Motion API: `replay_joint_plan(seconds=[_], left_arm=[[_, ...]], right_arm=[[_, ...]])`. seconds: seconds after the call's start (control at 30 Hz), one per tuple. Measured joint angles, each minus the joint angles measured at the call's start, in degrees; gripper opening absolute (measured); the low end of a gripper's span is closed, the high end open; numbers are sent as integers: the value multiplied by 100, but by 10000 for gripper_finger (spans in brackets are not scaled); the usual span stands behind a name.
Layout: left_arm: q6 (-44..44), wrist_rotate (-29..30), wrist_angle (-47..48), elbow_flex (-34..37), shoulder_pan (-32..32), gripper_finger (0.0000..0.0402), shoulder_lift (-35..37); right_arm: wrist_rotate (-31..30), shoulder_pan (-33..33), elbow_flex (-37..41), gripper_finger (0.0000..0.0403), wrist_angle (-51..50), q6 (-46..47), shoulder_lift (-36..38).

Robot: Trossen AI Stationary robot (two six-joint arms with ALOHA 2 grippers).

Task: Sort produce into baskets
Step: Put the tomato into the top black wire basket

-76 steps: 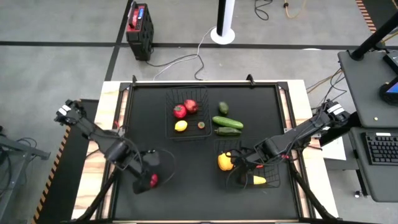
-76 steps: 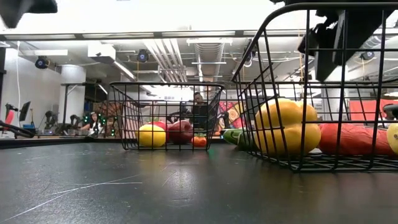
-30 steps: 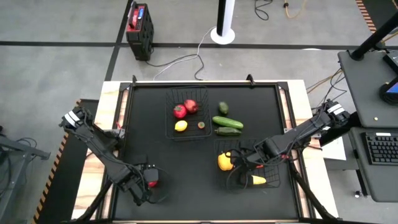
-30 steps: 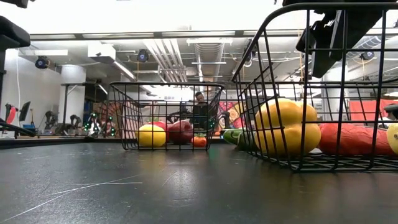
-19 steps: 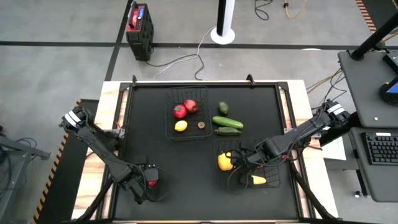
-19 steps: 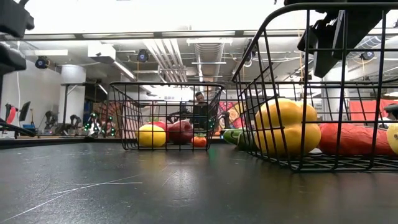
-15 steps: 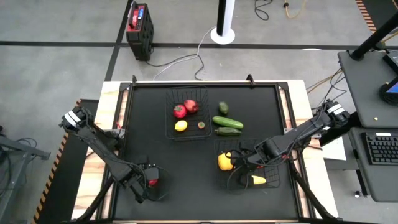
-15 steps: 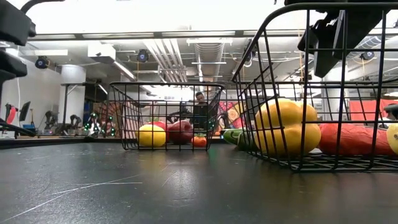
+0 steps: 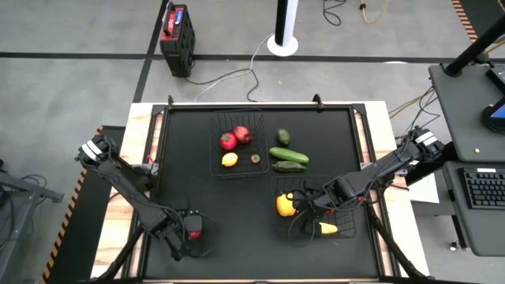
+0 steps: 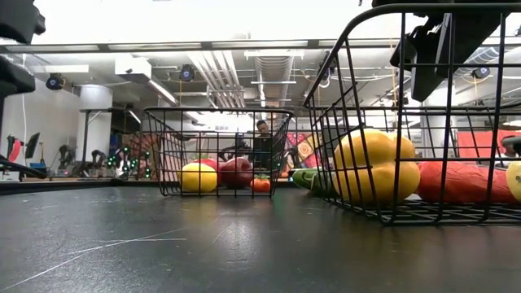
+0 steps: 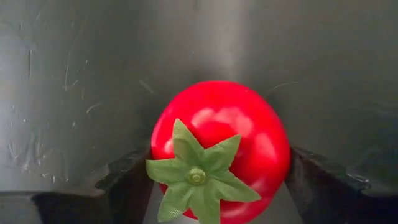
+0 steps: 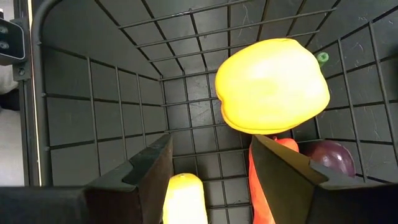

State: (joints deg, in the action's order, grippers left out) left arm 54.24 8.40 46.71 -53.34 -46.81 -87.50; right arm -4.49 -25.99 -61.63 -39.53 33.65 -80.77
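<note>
A red tomato with a green calyx (image 11: pixel 224 143) sits between the fingers of my left gripper (image 9: pixel 191 231), low over the black mat's near-left part. My right gripper (image 12: pixel 211 180) is open inside the near-right wire basket (image 9: pixel 352 214). It stands above a yellow pepper (image 12: pixel 272 84), a yellow piece (image 12: pixel 183 199), an orange-red piece (image 12: pixel 266 180) and a purple piece (image 12: pixel 329 158). The far basket (image 9: pixel 215 150) holds two red pieces, a yellow one and a small orange one. Two cucumbers (image 9: pixel 289 155) and a dark green piece (image 9: pixel 283 136) lie loose on the mat. My left gripper pinches the tomato between its two fingers, one finger (image 11: pixel 127 180) on each side of the tomato (image 11: pixel 159 152). The calyx faces back toward the wrist. The fingers slant down from the table's left. I cannot tell whether the tomato touches the mat.
Bare mat (image 9: pixel 237 237) lies between my left gripper and the near-right basket, and along the mat's left side. The near basket's wire wall (image 10: pixel 326 122) stands close in the low view. A person (image 10: pixel 262 146) shows far behind the table.
</note>
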Motion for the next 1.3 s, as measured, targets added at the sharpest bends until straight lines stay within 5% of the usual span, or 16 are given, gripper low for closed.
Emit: replay_joint_plan(seconds=[0.4,0.7,1.07,1.3], left_arm=[[-1348,838,1398,-1712,237,294,22],[-3199,1830,1978,-2635,1154,293,28],[-5731,1850,1636,-2618,3173,293,26],[-7129,1094,806,-2708,4484,293,22]], right_arm=[[2,-1,0,212,-5,44,9],[22,-1,0,212,-77,48,116],[-292,-1,0,212,-54,4,652],[-626,3,0,212,-35,-174,838]])
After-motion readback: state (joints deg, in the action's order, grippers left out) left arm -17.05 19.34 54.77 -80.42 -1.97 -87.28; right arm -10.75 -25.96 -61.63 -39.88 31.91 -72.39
